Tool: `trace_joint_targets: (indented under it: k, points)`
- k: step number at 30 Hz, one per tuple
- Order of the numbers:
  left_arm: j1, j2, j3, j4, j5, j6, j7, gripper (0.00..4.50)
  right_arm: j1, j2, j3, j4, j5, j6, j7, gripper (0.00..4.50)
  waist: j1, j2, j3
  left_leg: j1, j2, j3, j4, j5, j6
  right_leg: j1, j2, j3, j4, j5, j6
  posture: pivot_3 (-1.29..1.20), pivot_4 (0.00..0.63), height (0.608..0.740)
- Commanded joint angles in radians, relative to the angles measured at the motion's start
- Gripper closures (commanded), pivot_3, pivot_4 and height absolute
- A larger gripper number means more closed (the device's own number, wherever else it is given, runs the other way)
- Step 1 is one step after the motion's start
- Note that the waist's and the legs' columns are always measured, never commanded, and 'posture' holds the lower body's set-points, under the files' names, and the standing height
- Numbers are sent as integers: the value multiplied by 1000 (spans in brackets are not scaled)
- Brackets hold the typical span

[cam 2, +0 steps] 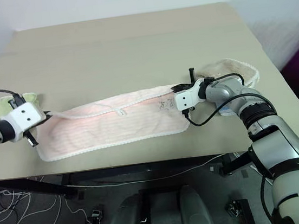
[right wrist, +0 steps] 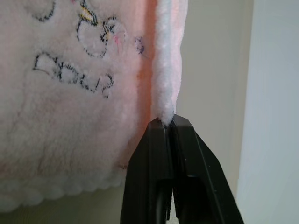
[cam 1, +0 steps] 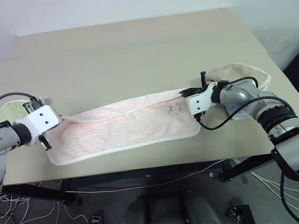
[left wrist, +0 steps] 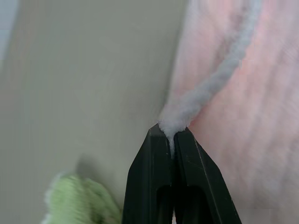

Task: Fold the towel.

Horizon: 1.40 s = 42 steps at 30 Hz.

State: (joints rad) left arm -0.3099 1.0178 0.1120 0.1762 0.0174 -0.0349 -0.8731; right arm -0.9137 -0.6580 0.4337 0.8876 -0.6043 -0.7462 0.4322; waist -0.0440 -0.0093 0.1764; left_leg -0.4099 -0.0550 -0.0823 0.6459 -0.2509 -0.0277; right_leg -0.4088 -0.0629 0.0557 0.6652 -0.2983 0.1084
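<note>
Beige and matte, the rectangular tabletop (cam 1: 130, 43) stands against a plain white wall, with loose cables trailing over the dark floor beneath its front edge.

At the left edge lies a light-green folded terry towel (cam 1: 7, 111). Just beside it the left gripper (left wrist: 173, 135) is pinched tight on the white trimmed corner of the pale pink terry-cloth towel (cam 1: 124, 128), a long rectangle stretched across the front of the table with a small white tag at its far edge and a little line drawing near its right end. There the right gripper (right wrist: 167, 122) is likewise clamped on the far white trim. Behind that arm rests a beige folded towel (cam 1: 243, 73).

Both holds look thin, taking little more than the edging, so the trim could slip free if the arms pull apart or lift unevenly, dropping one end and skewing the fold. The right arm's black cable loops down onto the pink cloth and might drag it. A wide swing of either arm could also nudge the neighbouring folded towels.
</note>
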Motion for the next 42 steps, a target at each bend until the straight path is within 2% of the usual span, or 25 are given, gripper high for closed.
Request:
trace_joint_targets:
  k: [1,9,14,19,23,26,29,31,35,42]
  points:
    - [-50,11,70,-15,-52,-16,10,4500,-35,-30,-42,-27,30,2,-10,4456,-1,0,0,0,0,0,0,0,0,0,0,0,0,0,0,0,150,740]
    - [-64,12,82,-6,-61,-22,20,4500,-44,-59,-107,-63,96,37,6,4456,-1,0,0,0,0,0,0,0,0,0,0,0,0,0,0,0,150,740]
    - [-93,11,86,39,-62,-40,35,4500,-78,-80,-184,-109,236,109,138,4456,0,0,0,0,0,0,0,0,0,0,0,0,0,0,0,0,150,740]
    - [-229,-20,61,156,-46,-78,86,4500,-197,-106,-235,-89,292,168,205,4456,0,0,0,0,0,0,0,0,0,0,0,0,0,0,0,0,150,740]
    - [-403,-48,45,295,-37,-113,126,4500,-316,-128,-254,-22,312,186,239,4456,1,0,0,0,0,0,1,0,0,0,0,0,0,0,0,0,150,740]
    - [-498,-49,39,378,-35,-135,138,4500,-365,-148,-263,6,326,183,265,4456,-1,0,0,0,0,0,1,0,0,0,0,0,0,0,0,0,150,740]
    - [-531,-25,39,418,-37,-167,114,4500,-369,-177,-284,-21,373,189,333,4456,-1,0,0,0,0,0,0,0,0,0,0,0,0,0,0,0,150,740]
    - [-520,-5,53,416,-53,-183,86,4500,-341,-197,-309,-72,441,212,415,4456,-3,1,0,0,0,1,1,0,0,-1,0,0,0,0,0,0,150,740]
    - [-309,46,144,251,-213,-140,-110,4500,-132,-256,-387,-345,664,400,631,4456,-4,1,0,-1,1,1,0,0,0,-1,0,1,0,0,0,0,150,740]
    - [46,99,260,37,-312,-12,-234,4500,293,-344,-465,-847,914,752,780,4456,3,1,1,-1,1,1,2,0,1,0,-2,1,1,0,0,0,150,740]
